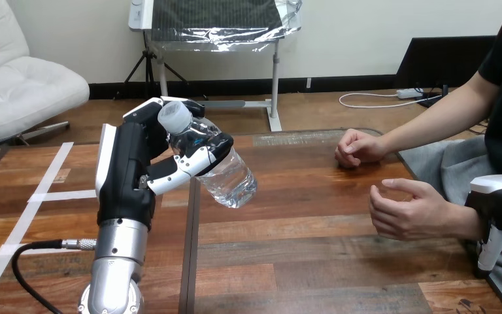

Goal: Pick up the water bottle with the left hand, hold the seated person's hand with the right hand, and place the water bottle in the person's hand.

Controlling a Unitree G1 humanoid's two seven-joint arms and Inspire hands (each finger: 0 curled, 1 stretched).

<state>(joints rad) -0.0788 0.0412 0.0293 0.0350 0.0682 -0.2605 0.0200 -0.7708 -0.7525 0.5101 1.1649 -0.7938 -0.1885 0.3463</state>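
Fingers (199, 157) of the left hand (131, 170) are curled round the water bottle (232, 180), clasping it about its upper half, just below the white cap (173, 116). The bottle is clear plastic and it hangs tilted: the cap points up and toward the far left, the base down and to the right. It is lifted off the wood, with bare table showing under it.

The table (314, 261) is made of dark brown planks with a strong grain. A narrow seam (191, 248) runs from the near edge away toward the far side and passes just under the bottle. On the table's left part lie strips of white tape (39, 196): one long strip on a slant, with shorter ones crossing it.

At the right side, the person's farther hand (356, 147) rests on the wood, loosely closed. The person's nearer hand (408, 209) is held over the table's right edge, partly open, its palm turned toward the bottle, and the two are well apart.

The right hand (497, 203) is at the wrist of that nearer hand, touching or overlapping it at the view's right edge. I cannot tell whether it grips the wrist or only lies against it.
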